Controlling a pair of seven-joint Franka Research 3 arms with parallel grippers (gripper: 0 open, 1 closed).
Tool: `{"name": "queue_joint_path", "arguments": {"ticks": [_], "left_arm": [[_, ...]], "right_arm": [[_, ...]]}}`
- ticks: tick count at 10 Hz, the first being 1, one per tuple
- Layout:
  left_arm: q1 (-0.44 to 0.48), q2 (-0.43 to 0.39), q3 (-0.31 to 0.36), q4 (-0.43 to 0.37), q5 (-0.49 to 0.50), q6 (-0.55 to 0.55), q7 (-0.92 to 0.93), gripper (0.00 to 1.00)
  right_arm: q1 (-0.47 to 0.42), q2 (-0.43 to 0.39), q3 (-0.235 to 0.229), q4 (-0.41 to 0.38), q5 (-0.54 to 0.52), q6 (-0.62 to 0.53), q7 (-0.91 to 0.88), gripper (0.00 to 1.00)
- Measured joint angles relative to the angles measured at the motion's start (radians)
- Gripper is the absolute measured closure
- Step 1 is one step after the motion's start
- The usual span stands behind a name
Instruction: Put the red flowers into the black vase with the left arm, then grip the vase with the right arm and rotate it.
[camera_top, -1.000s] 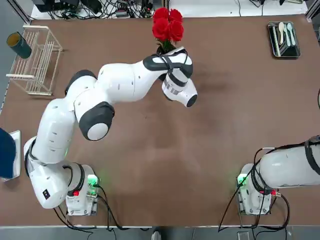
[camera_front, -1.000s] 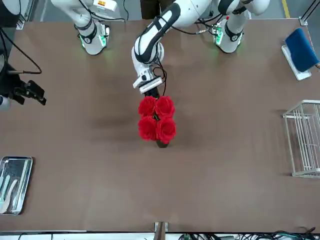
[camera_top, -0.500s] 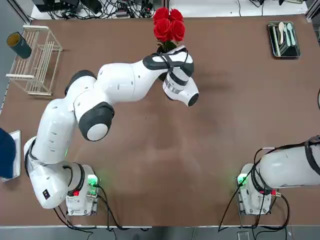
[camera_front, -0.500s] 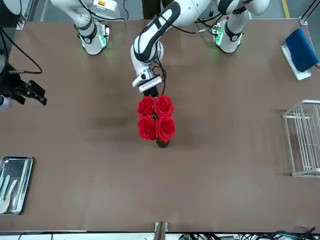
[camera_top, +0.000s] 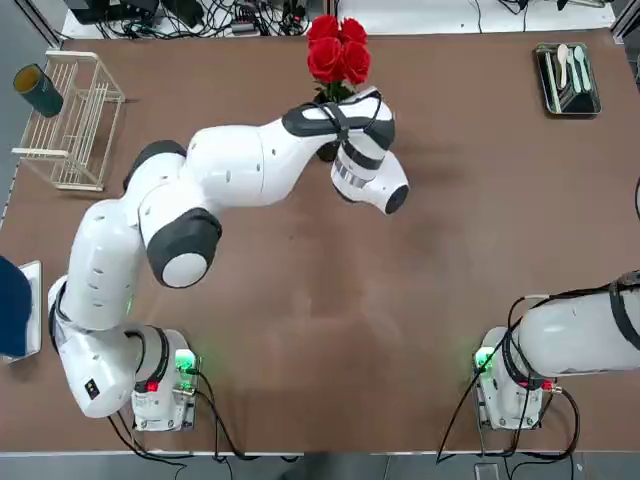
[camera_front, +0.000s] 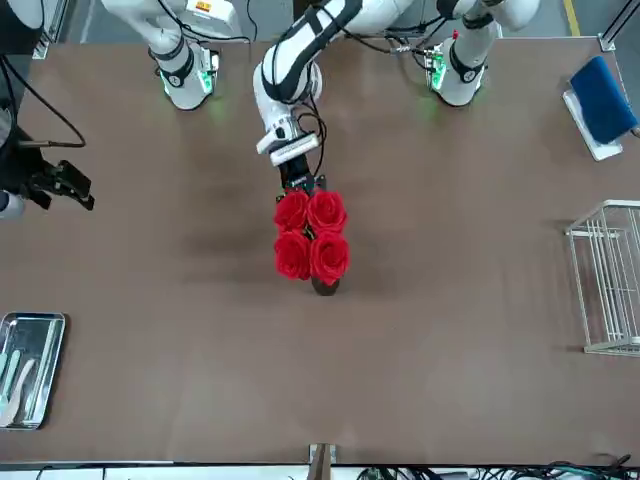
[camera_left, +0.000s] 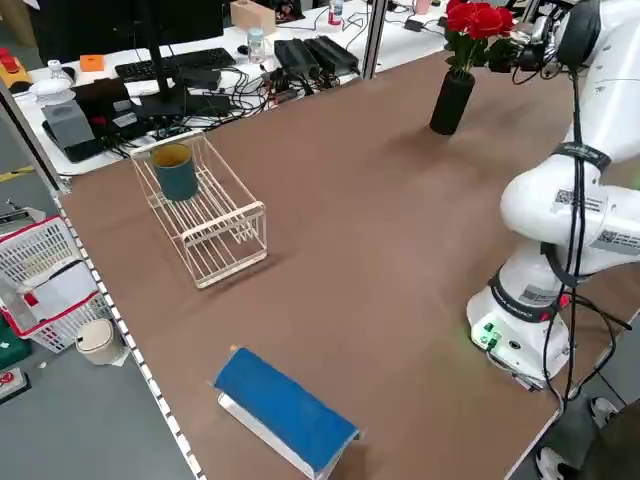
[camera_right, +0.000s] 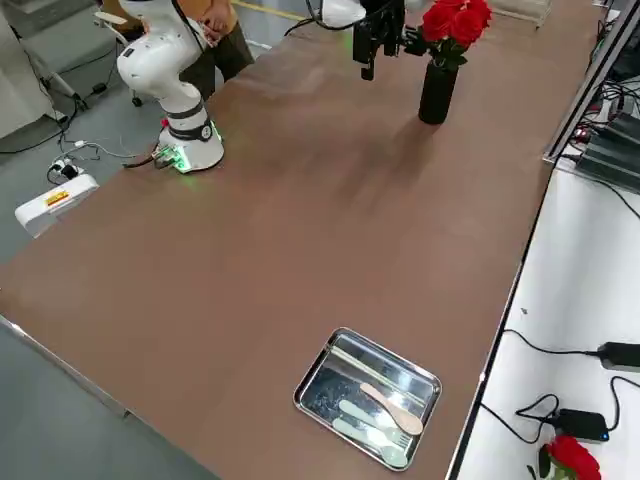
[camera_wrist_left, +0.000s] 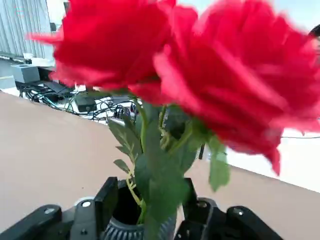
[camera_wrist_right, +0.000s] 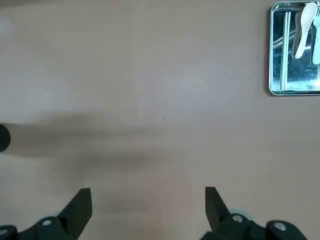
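The red flowers already stand in the black vase, stems down inside its mouth and blooms spread above the rim, so the first half of the task looks finished. The left gripper sits just beside the bunch on the robot's side, at about the height of the blooms and above the vase mouth. In the left wrist view its fingers stand apart on either side of the stems and leaves, directly ahead of them; they appear partly open with nothing clamped, though the leaves hide the gap and light contact with a stem cannot be ruled out. The left arm has yet to clear the vase.

The right arm is parked at its base, well away from the vase. Its right gripper hangs wide open and empty over bare table. Gripping the vase and rotating it is all still to do.
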Motion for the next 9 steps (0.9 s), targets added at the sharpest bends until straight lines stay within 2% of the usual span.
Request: {"name": "queue_joint_path", "arguments": {"ticks": [4, 9], "left_arm": [[-0.002, -0.097, -0.046, 0.007, -0.06, -0.001, 0.028, 0.41], [-0.003, -0.278, -0.074, 0.013, -0.274, -0.004, 0.191, 0.41]], "right_arm": [[0.001, 0.007, 0.0, -0.001, 0.0, 0.0, 0.028, 0.0], [0.002, 0.037, 0.0, -0.001, 0.002, 0.003, 0.065, 0.0]]}}
